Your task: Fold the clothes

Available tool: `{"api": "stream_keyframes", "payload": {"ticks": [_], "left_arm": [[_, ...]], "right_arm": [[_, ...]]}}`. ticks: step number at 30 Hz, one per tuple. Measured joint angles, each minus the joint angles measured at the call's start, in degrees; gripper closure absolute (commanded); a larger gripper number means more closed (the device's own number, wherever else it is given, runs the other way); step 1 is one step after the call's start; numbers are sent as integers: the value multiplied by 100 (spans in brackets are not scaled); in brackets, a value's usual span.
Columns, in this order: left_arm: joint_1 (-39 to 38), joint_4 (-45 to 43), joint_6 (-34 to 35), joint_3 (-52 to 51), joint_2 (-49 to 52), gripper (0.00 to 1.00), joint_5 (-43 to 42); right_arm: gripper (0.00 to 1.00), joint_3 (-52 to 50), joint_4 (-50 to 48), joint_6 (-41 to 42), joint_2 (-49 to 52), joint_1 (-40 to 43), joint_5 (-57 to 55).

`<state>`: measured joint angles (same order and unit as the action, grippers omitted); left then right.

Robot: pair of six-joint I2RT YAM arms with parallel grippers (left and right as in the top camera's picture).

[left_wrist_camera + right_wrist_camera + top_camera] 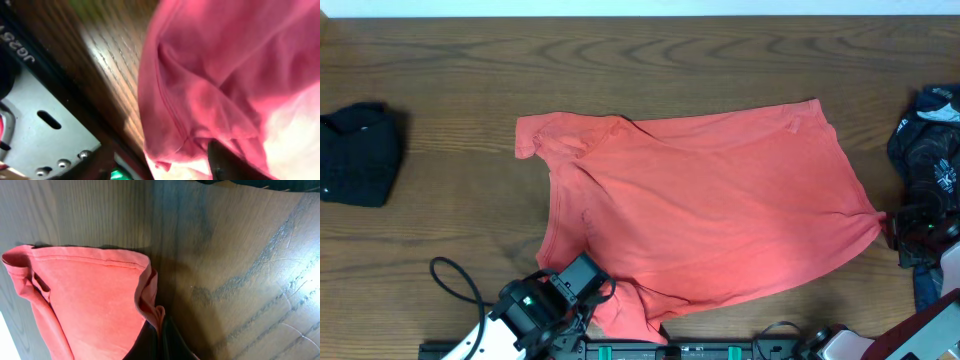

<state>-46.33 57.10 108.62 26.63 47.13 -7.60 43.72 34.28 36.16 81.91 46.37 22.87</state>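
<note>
Right gripper [894, 226] sits at the right side of the table [670, 55], closed tight on the near-right corner of the coral-red T-shirt [710, 205]. From overhead, the cloth is drawn out to a point where it meets the jaws. The right wrist view shows the same pinch: the hemmed corner of the T-shirt [90, 300] bunches down into the dark fingers [172, 345] at the bottom of the picture, with bare wood to the right of it.

Left gripper [608, 302] is at the near-left part of the T-shirt, by the sleeve that lies closest to the near edge of the table. In the left wrist view one dark finger [227, 162] presses against a fold of the T-shirt [225, 75]. These jaws are open and do not yet have hold of the sleeve.

The T-shirt lies spread across the middle of the table, mostly flat. Its sleeves are at the left and its hem is at the right, with some wrinkles around the far-left shoulder. A black bundle [358, 155] rests well apart from it at the far-left edge. A navy patterned garment [932, 140] is heaped at the right edge, just beyond the right gripper.
</note>
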Motion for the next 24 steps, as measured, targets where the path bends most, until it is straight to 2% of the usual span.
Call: {"api": "stream_keyframes", "payload": {"ticks": [4,6,11,12,16,17,24], "left_arm": [[120,-9,2,0,44,47,81],[157,-79,-17,-2,109,42,103],[166,-448,-63,-4,452,42,90],[166,-514,-70,-4,535,46,70],[166,-752,-153,-4,844,89,-15],[166,-817,-173,-4,929,94,-39],[166,-1224,-435,-9,1305,94,-168]], "right_arm": [[99,0,-4,0,0,0,35],[99,0,-4,0,0,0,39],[99,0,-7,0,0,0,55],[99,0,-7,0,0,0,55],[99,0,-7,0,0,0,66],[99,0,-7,0,0,0,68],[99,0,-7,0,0,0,72]]}}
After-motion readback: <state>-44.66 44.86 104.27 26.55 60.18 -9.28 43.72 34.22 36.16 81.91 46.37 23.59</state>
